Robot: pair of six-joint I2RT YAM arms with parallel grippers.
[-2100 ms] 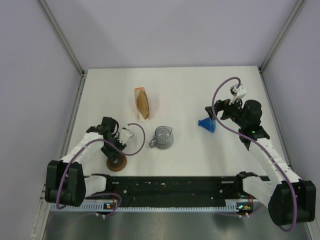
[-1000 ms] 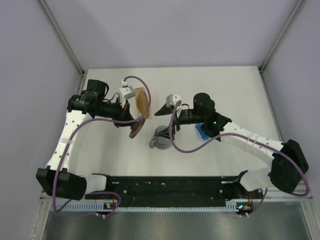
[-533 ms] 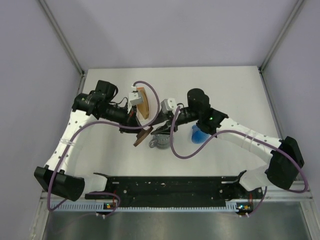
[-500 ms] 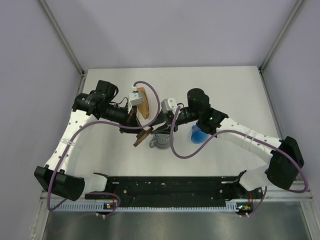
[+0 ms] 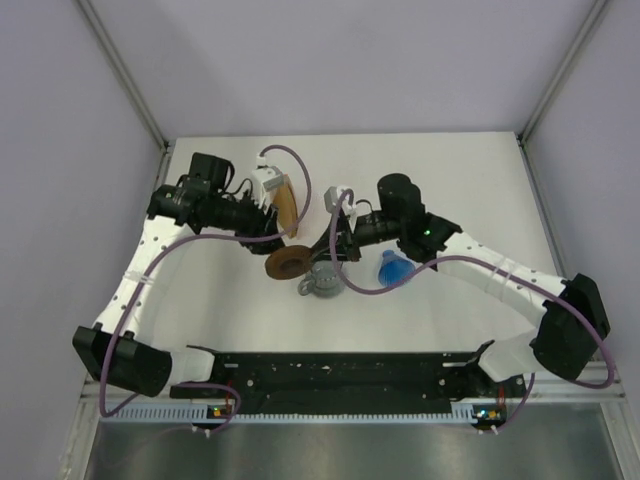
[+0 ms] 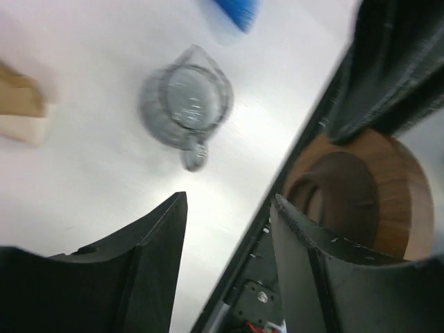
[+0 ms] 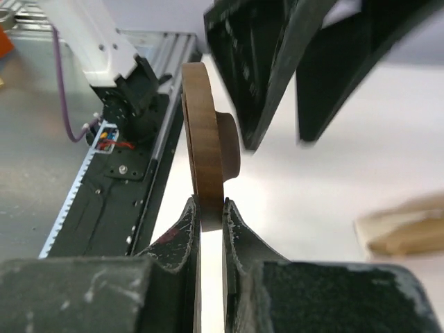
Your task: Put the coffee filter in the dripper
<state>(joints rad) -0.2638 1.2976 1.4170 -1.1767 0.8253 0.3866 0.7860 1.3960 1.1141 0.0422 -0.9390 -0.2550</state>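
Table (image 5: 450, 170) white, lilac walls (image 5: 340, 60) around; right fingers (image 7: 173, 243) pinch brown ring (image 7: 202, 159), left fingers (image 6: 139, 263) spread apart.

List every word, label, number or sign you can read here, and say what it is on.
No text can be read in any view.
Filter pack: any print is too small from above and blurred in both wrist views.
Ring, jug, dripper: no marks visible.
Board on the base rail: coloured parts only, no legible letters.
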